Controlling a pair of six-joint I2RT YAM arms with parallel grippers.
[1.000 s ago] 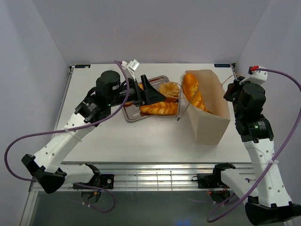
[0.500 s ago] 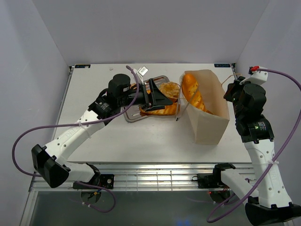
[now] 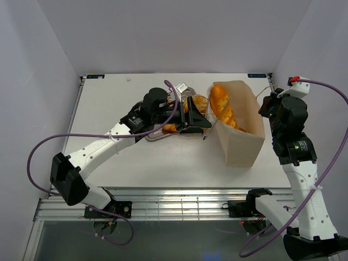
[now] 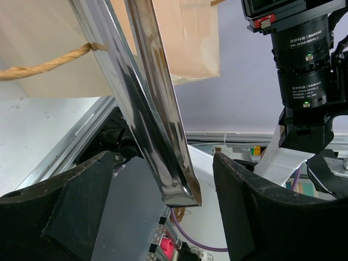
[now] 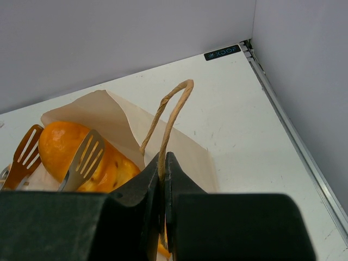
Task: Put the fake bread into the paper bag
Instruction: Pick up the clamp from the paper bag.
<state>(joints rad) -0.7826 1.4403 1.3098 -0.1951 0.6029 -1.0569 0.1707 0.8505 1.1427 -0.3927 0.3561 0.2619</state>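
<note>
The left gripper (image 3: 197, 116), closing on the tongs (image 4: 155, 109), has swung toward three o'clock, reaching the paper bag (image 3: 242, 142); the right gripper (image 5: 162, 179) pinches its handle (image 5: 169, 117).

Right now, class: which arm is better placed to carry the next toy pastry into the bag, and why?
Left. Its claw is closing on the shiny metal tongs over the silver tray. The right claw is clamped on the cream paper bag's string handle.

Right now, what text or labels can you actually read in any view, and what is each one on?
"XDOF" on a small dark label at the table's far edge.
White print on the black motor housing: too small to read.
Labels at the table's far corners: too small to read.
</note>
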